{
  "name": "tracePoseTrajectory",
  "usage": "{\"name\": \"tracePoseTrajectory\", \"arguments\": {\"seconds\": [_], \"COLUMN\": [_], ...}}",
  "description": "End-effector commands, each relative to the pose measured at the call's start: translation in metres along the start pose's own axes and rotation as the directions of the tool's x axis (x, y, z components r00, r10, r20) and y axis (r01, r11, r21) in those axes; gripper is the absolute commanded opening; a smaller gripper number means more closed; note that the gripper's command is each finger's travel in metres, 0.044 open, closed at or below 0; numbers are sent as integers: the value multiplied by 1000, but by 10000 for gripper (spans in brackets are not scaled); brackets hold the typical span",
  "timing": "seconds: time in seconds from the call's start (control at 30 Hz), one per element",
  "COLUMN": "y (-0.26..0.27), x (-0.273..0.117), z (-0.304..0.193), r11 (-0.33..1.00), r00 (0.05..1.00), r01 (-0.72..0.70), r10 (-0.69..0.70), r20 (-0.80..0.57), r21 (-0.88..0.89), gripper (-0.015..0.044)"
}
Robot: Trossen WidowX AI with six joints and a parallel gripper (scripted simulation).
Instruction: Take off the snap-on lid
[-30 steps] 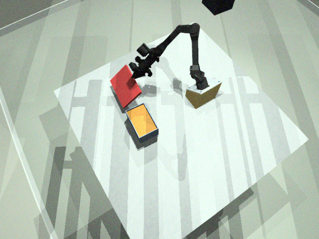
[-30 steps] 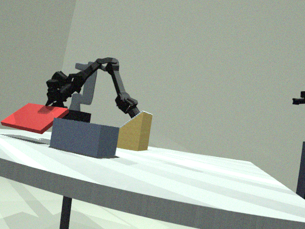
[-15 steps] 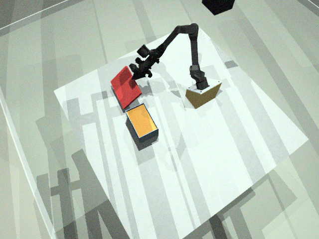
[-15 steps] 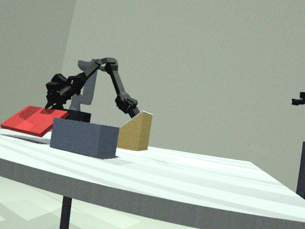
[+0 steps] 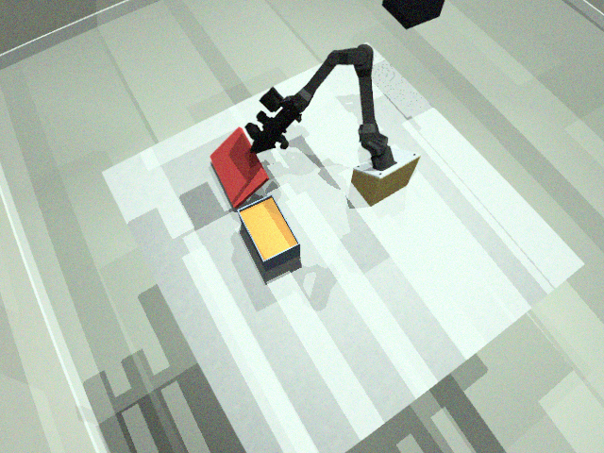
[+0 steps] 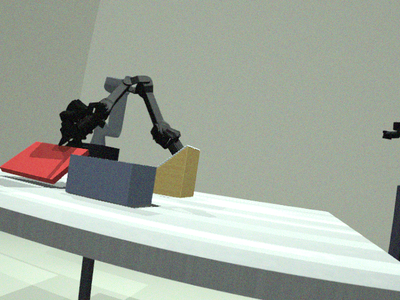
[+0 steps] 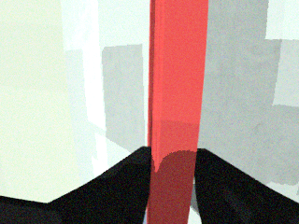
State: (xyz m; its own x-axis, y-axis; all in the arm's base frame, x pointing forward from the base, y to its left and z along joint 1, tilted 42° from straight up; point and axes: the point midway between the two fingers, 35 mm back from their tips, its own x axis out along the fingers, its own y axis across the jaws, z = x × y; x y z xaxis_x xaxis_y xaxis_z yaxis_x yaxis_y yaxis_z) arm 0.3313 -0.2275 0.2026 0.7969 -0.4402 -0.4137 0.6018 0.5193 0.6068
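Note:
The red lid [image 5: 234, 165] [image 6: 29, 161] [image 7: 179, 70] is off the box, tilted, with its broad outer face up and its lower edge close above or on the table; contact cannot be told. My gripper [image 5: 253, 150] [image 6: 60, 144] [image 7: 173, 157] is shut on the lid's raised edge, with one finger on each side in the wrist view. The open storage box [image 5: 282, 261] [image 6: 100, 180] has dark blue-grey walls and an orange inside. It stands upright on the table beside the lid, whose near corner comes close to the box's rim in the top view.
The white table [image 5: 439, 293] [image 6: 258, 232] bears my arm's wooden wedge base [image 5: 390, 182] [image 6: 174, 180], to the right of the box. The lid is near the table's far left edge in the top view. A black block [image 5: 414, 11] stands beyond the table.

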Motion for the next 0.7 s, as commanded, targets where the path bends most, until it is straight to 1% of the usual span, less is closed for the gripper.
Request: {"name": "tracePoseTrajectory", "arguments": {"seconds": [0.0, 0.67], "y": [-1, -13], "x": [3, 14], "z": [-2, -2], "r11": [1000, 1000], "r00": [1000, 1000], "r01": [-10, -9], "r10": [10, 9], "r20": [-8, -8], "r21": [-6, -6], "gripper": [0, 0]}}
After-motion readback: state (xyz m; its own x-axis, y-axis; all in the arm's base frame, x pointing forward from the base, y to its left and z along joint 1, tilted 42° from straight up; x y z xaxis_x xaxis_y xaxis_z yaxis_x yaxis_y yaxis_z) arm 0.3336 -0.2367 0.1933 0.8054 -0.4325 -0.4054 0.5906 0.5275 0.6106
